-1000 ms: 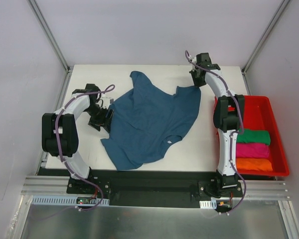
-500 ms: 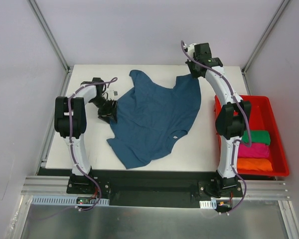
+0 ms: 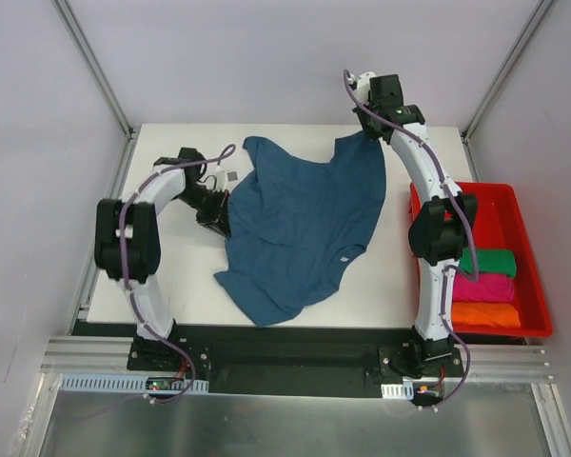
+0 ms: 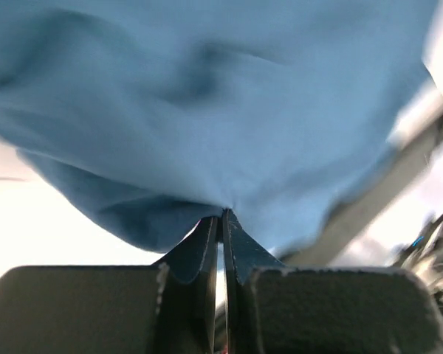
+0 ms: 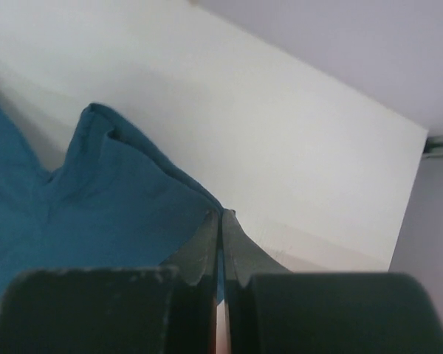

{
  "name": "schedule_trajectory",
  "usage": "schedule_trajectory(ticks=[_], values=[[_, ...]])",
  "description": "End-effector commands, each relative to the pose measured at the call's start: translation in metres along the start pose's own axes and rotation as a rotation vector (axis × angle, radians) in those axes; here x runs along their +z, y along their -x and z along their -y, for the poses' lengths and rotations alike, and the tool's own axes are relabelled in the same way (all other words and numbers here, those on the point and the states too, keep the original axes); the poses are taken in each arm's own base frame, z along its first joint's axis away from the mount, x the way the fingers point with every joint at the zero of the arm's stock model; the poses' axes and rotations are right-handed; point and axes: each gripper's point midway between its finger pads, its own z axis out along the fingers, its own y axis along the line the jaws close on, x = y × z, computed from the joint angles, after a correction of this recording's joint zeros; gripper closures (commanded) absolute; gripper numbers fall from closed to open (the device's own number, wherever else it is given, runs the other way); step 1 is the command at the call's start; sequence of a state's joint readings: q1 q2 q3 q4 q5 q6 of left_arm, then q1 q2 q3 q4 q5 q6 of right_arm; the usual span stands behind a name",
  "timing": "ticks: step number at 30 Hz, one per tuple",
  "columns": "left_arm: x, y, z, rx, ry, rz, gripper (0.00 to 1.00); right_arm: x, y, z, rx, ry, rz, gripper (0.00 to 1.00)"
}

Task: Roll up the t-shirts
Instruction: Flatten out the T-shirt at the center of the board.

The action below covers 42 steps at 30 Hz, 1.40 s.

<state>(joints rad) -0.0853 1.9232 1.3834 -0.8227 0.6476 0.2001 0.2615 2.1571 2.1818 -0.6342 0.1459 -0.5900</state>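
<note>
A dark teal-blue t-shirt lies spread across the middle of the white table, its white neck label showing near the front. My left gripper is shut on the shirt's left edge; in the left wrist view the blue fabric bunches right at the closed fingertips. My right gripper is shut on the shirt's far right corner, held at the back of the table; the right wrist view shows the cloth pinched at the jaw tips.
A red bin stands at the table's right edge, holding rolled green, magenta-pink and orange shirts. Metal frame posts rise at the back corners.
The left gripper has closed on the shirt's left edge and moved right. The right gripper has lifted its corner toward the back, and the whole shirt has shifted rightward.
</note>
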Motion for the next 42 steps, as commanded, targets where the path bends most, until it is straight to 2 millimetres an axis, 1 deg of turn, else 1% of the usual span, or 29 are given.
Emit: schedule_trajectory(ticks=[1, 2, 4, 5, 6, 8, 10, 11, 12, 14, 15, 16, 17, 18, 19, 21, 22, 24, 25, 27, 28, 30, 31, 33, 34, 36, 37, 40, 42], values=[[-0.055, -0.043, 0.14, 0.425, -0.267, 0.067, 1.0, -0.013, 0.05, 0.047, 0.016, -0.128, 0.156, 0.99], [-0.056, -0.063, 0.166, 0.529, -0.307, 0.042, 1.0, -0.005, 0.047, 0.052, 0.022, -0.138, 0.149, 0.99], [-0.056, -0.087, 0.184, 0.6, -0.328, 0.0, 1.0, -0.001, 0.042, 0.06, 0.027, -0.163, 0.137, 0.99], [-0.055, -0.09, 0.187, 0.615, -0.331, -0.007, 1.0, 0.001, 0.036, 0.065, 0.033, -0.172, 0.123, 0.99], [-0.057, -0.089, 0.187, 0.628, -0.322, 0.002, 0.97, 0.002, 0.032, 0.068, 0.038, -0.176, 0.111, 0.99], [-0.066, -0.075, 0.183, 0.702, -0.248, 0.037, 0.83, 0.003, 0.021, 0.073, 0.042, -0.186, 0.082, 0.99], [-0.087, -0.05, 0.192, 0.734, -0.21, 0.137, 0.62, 0.002, 0.017, 0.075, 0.043, -0.187, 0.075, 0.99], [-0.092, -0.031, 0.192, 0.741, -0.182, 0.199, 0.55, 0.003, 0.013, 0.076, 0.044, -0.184, 0.064, 0.99], [-0.096, -0.017, 0.182, 0.69, -0.111, 0.226, 0.47, -0.001, 0.015, 0.077, 0.041, -0.186, 0.068, 0.99], [-0.097, 0.015, 0.165, 0.659, -0.024, 0.266, 0.44, -0.003, 0.012, 0.075, 0.039, -0.179, 0.058, 0.99], [-0.101, 0.033, 0.143, 0.605, 0.102, 0.288, 0.43, -0.007, 0.012, 0.075, 0.04, -0.174, 0.062, 0.99], [-0.09, 0.044, 0.124, 0.564, 0.153, 0.265, 0.43, -0.009, 0.011, 0.073, 0.043, -0.169, 0.059, 0.99], [-0.088, 0.057, 0.113, 0.559, 0.196, 0.28, 0.43, -0.007, 0.005, 0.069, 0.038, -0.156, 0.04, 0.99], [-0.083, 0.062, 0.098, 0.544, 0.241, 0.27, 0.43, -0.012, 0.005, 0.068, 0.036, -0.144, 0.044, 0.99], [-0.07, 0.066, 0.083, 0.531, 0.257, 0.237, 0.43, -0.015, 0.004, 0.067, 0.036, -0.137, 0.042, 0.99], [-0.055, 0.076, 0.068, 0.568, 0.278, 0.218, 0.44, -0.014, -0.004, 0.059, 0.027, -0.112, 0.02, 0.99], [-0.04, 0.079, 0.056, 0.567, 0.279, 0.183, 0.44, -0.018, -0.004, 0.057, 0.022, -0.108, 0.02, 0.99], [-0.03, 0.095, 0.049, 0.605, 0.282, 0.193, 0.44, -0.019, -0.007, 0.054, 0.01, -0.104, 0.012, 0.99], [-0.017, 0.099, 0.04, 0.596, 0.279, 0.174, 0.44, -0.022, -0.005, 0.053, 0.007, -0.103, 0.016, 0.99], [-0.011, 0.116, 0.042, 0.608, 0.249, 0.195, 0.44, -0.024, -0.008, 0.051, 0.0, -0.102, 0.008, 0.99], [0.003, 0.118, 0.037, 0.599, 0.221, 0.177, 0.44, -0.023, -0.012, 0.05, -0.005, -0.099, -0.004, 0.99], [0.008, 0.133, 0.037, 0.589, 0.219, 0.198, 0.44, -0.026, -0.014, 0.049, -0.015, -0.1, -0.007, 0.99], [0.02, 0.137, 0.029, 0.576, 0.217, 0.186, 0.44, -0.026, -0.017, 0.048, -0.018, -0.099, -0.017, 0.99], [0.023, 0.149, 0.025, 0.574, 0.237, 0.2, 0.44, -0.028, -0.018, 0.05, -0.024, -0.106, -0.018, 0.99], [0.031, 0.151, 0.019, 0.57, 0.238, 0.192, 0.44, -0.027, -0.021, 0.049, -0.026, -0.104, -0.026, 0.99], [0.032, 0.162, 0.013, 0.562, 0.276, 0.206, 0.45, -0.027, -0.024, 0.048, -0.027, -0.103, -0.034, 0.99], [0.04, 0.164, 0.004, 0.549, 0.287, 0.193, 0.46, -0.027, -0.024, 0.048, -0.028, -0.102, -0.035, 0.99], [0.05, 0.167, -0.004, 0.553, 0.288, 0.178, 0.52, -0.027, -0.026, 0.047, -0.029, -0.101, -0.039, 0.99], [0.05, 0.173, -0.008, 0.553, 0.312, 0.181, 0.55, -0.026, -0.027, 0.047, -0.03, -0.102, -0.043, 0.99]])
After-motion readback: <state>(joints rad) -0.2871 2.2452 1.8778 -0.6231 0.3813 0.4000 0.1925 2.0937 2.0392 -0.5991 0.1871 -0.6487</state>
